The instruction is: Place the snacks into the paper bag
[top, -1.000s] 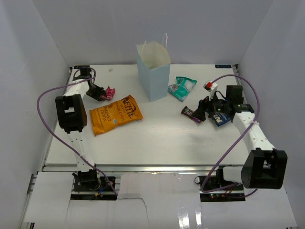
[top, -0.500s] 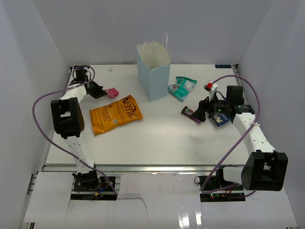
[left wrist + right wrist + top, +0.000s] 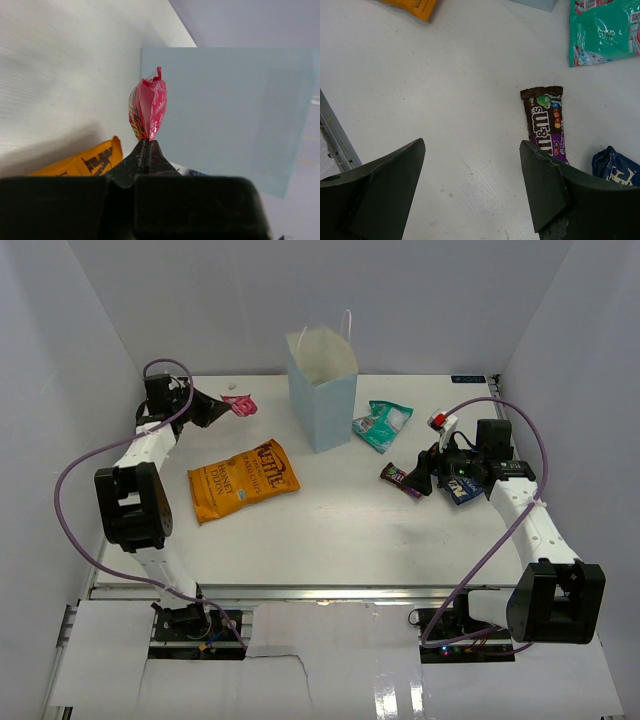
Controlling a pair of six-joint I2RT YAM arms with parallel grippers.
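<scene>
My left claw (image 3: 146, 150) is pressed together on the lower edge of the small red wrapper (image 3: 148, 111), which stands up from my tips, held in the air to the left of the paper bag (image 3: 220, 110). The orange chip bag (image 3: 243, 478) lies flat, front-left of the paper bag. My right claw (image 3: 471, 150) is spread wide, pinching nothing, to the right of the paper bag. The small brown bar (image 3: 546, 122) lies just beside it, the dark blue packet (image 3: 615, 167) is near that, and the teal pouch (image 3: 602, 30) lies nearest the paper bag.

Small red wrapper (image 3: 241, 405) aloft, left of upright pale-blue paper bag (image 3: 322, 405)
</scene>
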